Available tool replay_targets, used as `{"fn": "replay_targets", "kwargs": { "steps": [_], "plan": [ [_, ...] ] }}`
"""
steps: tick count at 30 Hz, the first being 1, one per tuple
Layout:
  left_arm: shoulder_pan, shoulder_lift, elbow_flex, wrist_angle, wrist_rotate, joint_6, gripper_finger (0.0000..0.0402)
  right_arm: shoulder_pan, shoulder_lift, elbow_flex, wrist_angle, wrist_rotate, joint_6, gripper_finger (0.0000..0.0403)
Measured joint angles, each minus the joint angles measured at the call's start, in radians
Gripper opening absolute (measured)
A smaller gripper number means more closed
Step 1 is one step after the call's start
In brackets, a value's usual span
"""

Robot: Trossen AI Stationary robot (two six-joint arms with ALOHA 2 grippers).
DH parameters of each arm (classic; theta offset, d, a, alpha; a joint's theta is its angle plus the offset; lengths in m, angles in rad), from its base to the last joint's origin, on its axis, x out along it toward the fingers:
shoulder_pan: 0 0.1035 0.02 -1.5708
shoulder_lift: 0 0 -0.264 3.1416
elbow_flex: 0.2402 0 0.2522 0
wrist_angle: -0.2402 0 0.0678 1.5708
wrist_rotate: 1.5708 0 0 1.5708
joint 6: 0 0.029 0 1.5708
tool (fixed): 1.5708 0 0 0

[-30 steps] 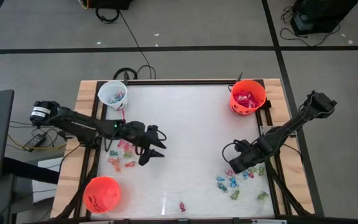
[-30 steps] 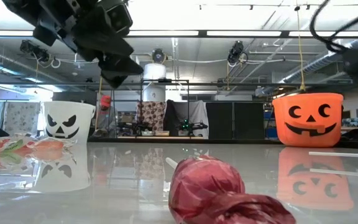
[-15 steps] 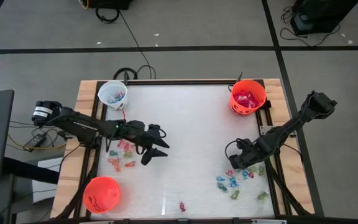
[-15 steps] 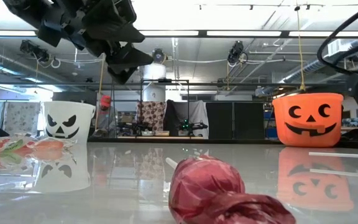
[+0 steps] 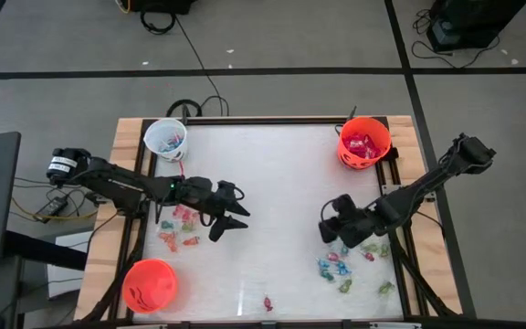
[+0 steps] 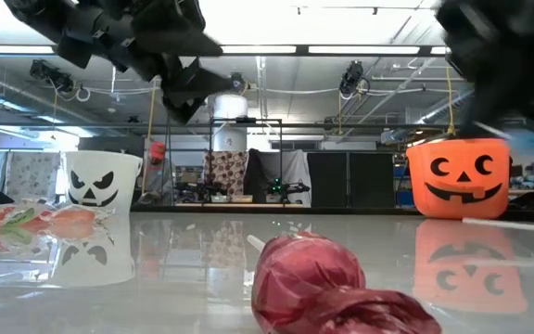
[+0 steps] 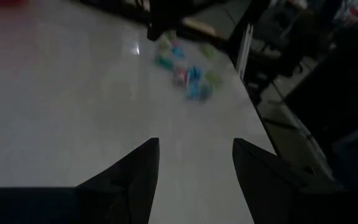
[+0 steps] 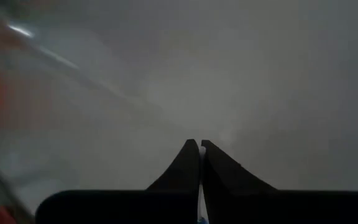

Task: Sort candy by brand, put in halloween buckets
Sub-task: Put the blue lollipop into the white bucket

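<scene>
High view looks straight down on the table (image 5: 272,174). Low view sits at tabletop level, sharing the orange bucket (image 6: 459,176).

My right hand (image 8: 200,163) is pinched shut on a thin blue-white sliver, too small to name, perhaps a lollipop stick. Beyond it everything smears into grey blur. From desk height that arm is a dark smudge, and the red sweet (image 6: 327,292) runs off the bottom edge.

Two slim dark arms, left arm (image 5: 126,187) bearing a white label and small green light, right arm (image 5: 427,187) looped with black cable, each ending in tapered black fingers (image 7: 135,180).
</scene>
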Motion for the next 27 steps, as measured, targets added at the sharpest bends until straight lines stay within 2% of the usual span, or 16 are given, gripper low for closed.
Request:
{"fn": "replay_targets", "kwargs": {
  "steps": [4,7,11,17,21,27],
  "plan": [
    [0.0,0.0,0.0,0.127,-0.021,0.051,0.0212,-0.074,0.0,0.04,0.175,0.124,-0.231,0.0011],
    [0.02,0.0,0.001,0.197,-0.023,0.043,0.0218,-0.142,0.0,0.05,0.324,0.15,-0.404,0.0011],
    [0.063,0.0,0.001,0.197,-0.02,-0.025,0.0239,-0.236,0.0,0.057,0.512,0.153,-0.608,0.0011],
    [0.092,0.0,0.001,0.225,-0.005,-0.078,0.0282,-0.379,0.034,0.058,0.753,0.029,-0.81,0.0011],
    [0.112,0.0,0.001,0.256,-0.018,-0.108,0.0295,-0.435,0.104,0.058,0.901,-0.073,-0.867,0.0011],
    [0.158,0.0,0.001,0.22,-0.024,-0.169,0.0291,-0.464,0.235,0.147,0.926,-0.197,-0.938,0.0011]
  ]
}}
